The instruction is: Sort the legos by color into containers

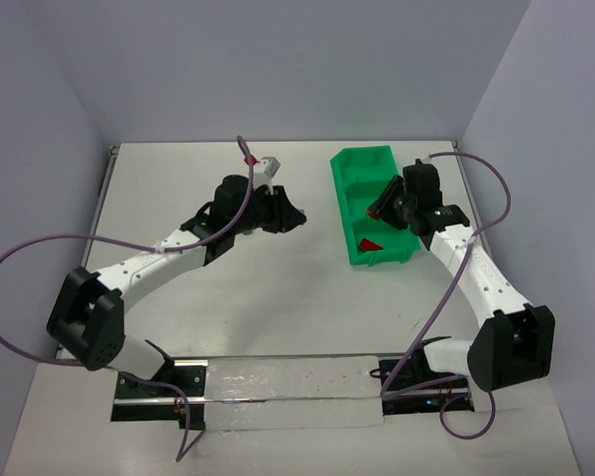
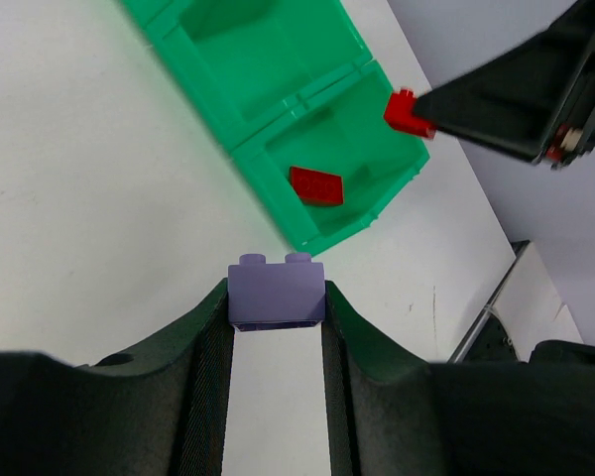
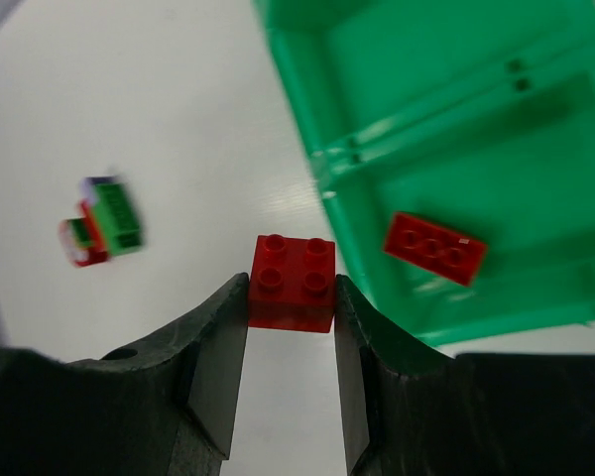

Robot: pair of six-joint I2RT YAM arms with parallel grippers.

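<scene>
The white table (image 1: 278,293) carries a green tray (image 1: 387,255) and a small brick cluster (image 3: 104,220).

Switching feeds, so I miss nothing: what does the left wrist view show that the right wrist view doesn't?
Left wrist only: the purple brick pinched in the left claw. Right wrist only: a blurred clump of green and red bricks on the table. Both: the green tray, the flat red brick lying in its end compartment, and the square red brick held in the right claw.
</scene>
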